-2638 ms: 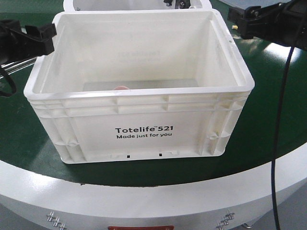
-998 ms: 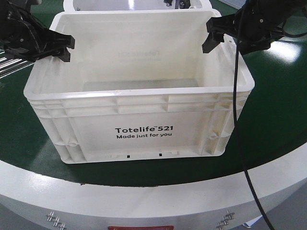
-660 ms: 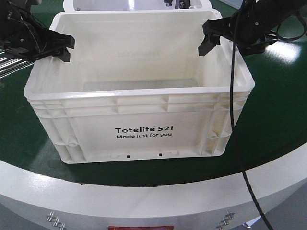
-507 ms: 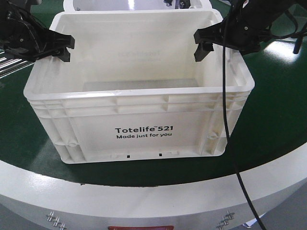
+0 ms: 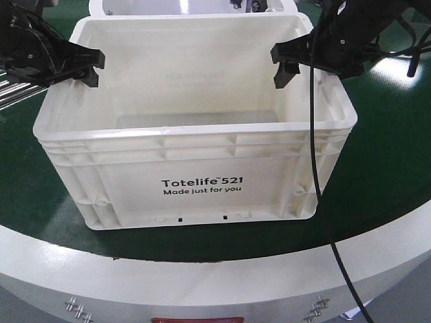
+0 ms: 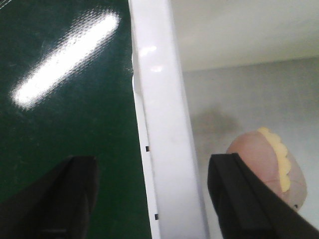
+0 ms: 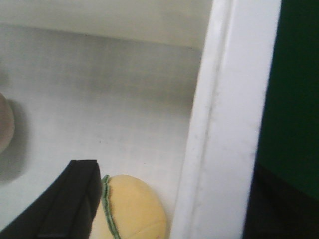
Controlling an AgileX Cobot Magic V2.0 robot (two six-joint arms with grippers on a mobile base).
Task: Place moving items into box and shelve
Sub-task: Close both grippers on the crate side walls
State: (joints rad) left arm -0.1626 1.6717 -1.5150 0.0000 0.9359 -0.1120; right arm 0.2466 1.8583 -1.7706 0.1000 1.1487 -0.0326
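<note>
Your left hand is spread, one finger on each side of the rim of the white Totelife box at frame left. Your right hand is spread likewise across the rim at frame right. The box sits mid-frame on the green surface.

front view: near wall of the box hides its floor, contents not seen. white container behind it cut by top edge. left wrist: pink rounded item blurred, kind unclear. right wrist: yellow item cut by bottom edge.
</note>
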